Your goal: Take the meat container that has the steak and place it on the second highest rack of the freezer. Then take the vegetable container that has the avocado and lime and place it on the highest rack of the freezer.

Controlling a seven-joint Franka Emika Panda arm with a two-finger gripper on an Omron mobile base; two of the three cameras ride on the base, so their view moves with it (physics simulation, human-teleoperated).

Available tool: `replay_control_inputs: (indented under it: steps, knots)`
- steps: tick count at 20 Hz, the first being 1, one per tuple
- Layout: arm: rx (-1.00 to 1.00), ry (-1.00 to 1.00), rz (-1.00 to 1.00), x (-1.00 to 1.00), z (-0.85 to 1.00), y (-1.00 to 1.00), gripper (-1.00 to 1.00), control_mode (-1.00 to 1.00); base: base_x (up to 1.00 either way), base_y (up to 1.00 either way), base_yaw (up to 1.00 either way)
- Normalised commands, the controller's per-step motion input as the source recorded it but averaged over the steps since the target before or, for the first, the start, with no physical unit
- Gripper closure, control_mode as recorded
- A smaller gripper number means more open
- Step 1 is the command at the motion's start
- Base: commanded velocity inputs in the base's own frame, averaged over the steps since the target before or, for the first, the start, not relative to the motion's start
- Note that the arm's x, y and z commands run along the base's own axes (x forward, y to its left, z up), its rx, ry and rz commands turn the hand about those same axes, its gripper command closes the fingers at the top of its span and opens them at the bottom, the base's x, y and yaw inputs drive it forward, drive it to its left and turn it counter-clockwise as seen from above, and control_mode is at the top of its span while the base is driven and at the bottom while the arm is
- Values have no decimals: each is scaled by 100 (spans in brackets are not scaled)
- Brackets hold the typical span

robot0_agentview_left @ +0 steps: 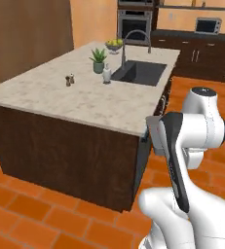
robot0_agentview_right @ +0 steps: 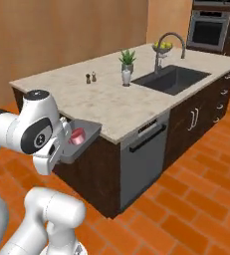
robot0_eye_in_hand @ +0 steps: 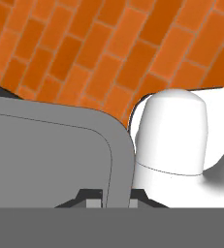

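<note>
Two-finger gripper clamped on rim of flat grey meat container w/ pink steak, held in air just off the island counter's near corner, above brick floor.

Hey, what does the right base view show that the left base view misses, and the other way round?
Right base view alone: the reddish steak in the grey meat container held at the arm's hand. Left base view alone: the microwave on the far counter. Both share the potted plant, sink, faucet, fruit bowl and two shakers.
</note>
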Motion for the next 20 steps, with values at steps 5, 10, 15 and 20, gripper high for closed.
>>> replay_control_inputs:
  steps: [5, 10, 15, 20]
  knots:
    - [0, 0, 0, 0, 0, 0, 100, 100, -1, 0, 100]
    - [0, 0, 0, 0, 0, 0, 100, 100, 5, 0, 100]
    - [0, 0, 0, 0, 0, 0, 100, 100, 86, -25, 68]
    - [0, 0, 0, 0, 0, 0, 100, 100, 100, -79, 34]
